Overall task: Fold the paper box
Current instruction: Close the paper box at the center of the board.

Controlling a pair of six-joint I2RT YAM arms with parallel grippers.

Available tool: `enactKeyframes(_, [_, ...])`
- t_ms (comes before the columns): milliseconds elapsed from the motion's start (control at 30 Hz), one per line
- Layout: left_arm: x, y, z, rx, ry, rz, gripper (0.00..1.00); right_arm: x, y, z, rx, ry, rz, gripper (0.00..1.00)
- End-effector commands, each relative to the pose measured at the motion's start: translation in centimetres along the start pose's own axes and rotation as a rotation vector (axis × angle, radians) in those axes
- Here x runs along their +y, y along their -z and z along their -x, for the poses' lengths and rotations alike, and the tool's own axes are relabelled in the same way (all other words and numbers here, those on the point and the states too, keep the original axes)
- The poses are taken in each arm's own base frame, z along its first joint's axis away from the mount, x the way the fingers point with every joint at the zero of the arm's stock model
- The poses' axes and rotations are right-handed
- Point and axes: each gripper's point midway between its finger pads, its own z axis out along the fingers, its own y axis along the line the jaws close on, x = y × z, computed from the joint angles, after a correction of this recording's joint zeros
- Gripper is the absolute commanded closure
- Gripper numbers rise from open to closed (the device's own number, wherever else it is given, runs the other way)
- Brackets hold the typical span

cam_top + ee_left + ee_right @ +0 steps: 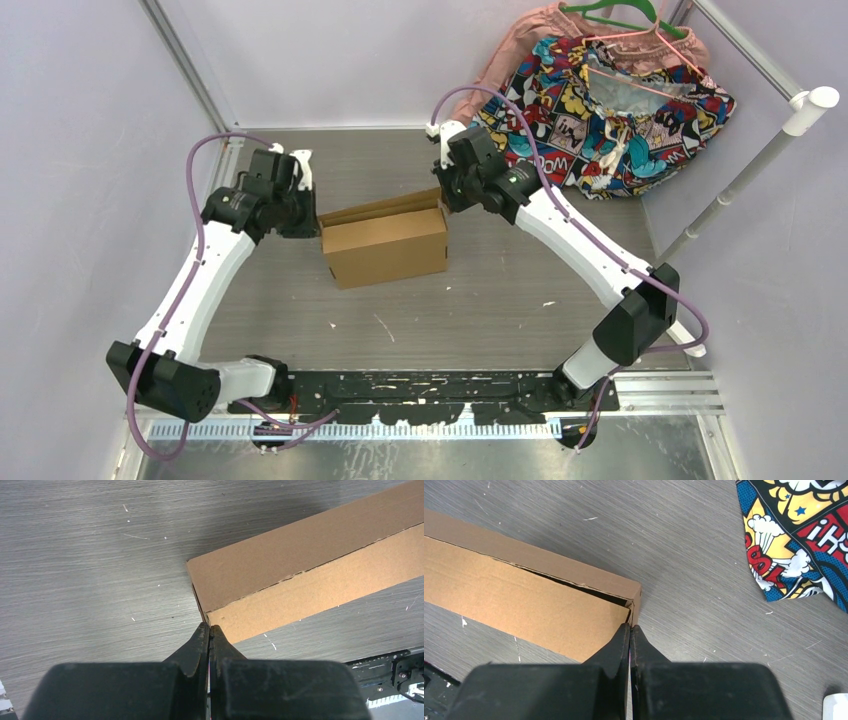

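Mid-table, between the two arms, sits the box point(385, 250), folded up into a brown block with a long face turned toward the arm bases. The left gripper point(209, 630) has its fingers pressed together on the thin cardboard edge at the box's left near corner. The right gripper point(629, 630) is likewise pinched shut on the thin cardboard, its tips at the corner of the right end. Beyond them lies bare table point(500, 300), and the cloth point(610, 110) on its hanger point(625, 20) is heaped in the far right corner, well apart from the box.

The fold looks nearly done, though probably not locked. With a grip on each end, an uneven push would likely skew or slide the light box instead of seating a flap. A hard squeeze from both ends could buckle the cardboard. The loose edge at the right end may also spring back up once the pressure is taken off.

Only the right wrist view shows that loose edge: a dark gap runs between two panels toward the right corner. The left wrist view shows the same kind of seam lying almost flush at its end. Neither wrist view shows the other arm. The top view alone shows both arms bracketing the box, but it hides the gap and any contact at the tips.
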Motion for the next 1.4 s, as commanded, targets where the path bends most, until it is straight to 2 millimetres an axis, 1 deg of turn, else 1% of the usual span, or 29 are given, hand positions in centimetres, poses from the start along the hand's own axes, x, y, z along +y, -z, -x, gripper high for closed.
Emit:
enactKeyframes(0, [-0.8, 0.6, 1.3, -0.035, -0.017, -0.016, 1.0, 0.5, 1.3, 2.4, -0.049, -0.041, 0.02, 0.99])
enactKeyframes(600, [-1.3, 0.4, 1.2, -0.035, -0.026, -0.017, 1.0, 1.4, 1.5, 2.2, 0.016, -0.128, 0.047, 0.99])
enactKeyframes(800, [-1.3, 0.5, 1.3, -0.037, -0.028, -0.016, 1.0, 1.5, 1.4, 2.3, 0.026, -0.134, 0.046, 0.99])
enactKeyframes(833, [-1.3, 0.5, 1.3, -0.037, -0.028, -0.016, 1.0, 2.1, 1.5, 2.3, 0.031, -0.134, 0.078, 0.99])
enactKeyframes(1100, [-1.4, 0.5, 1.5, -0.037, -0.034, -0.016, 1.0, 2.4, 1.5, 2.4, 0.055, -0.132, 0.092, 0.99])
enactKeyframes(1367, [-1.6, 0.4, 1.6, -0.037, -0.038, -0.017, 1.0, 2.6, 1.1, 1.9, 0.104, -0.133, 0.099, 0.99])
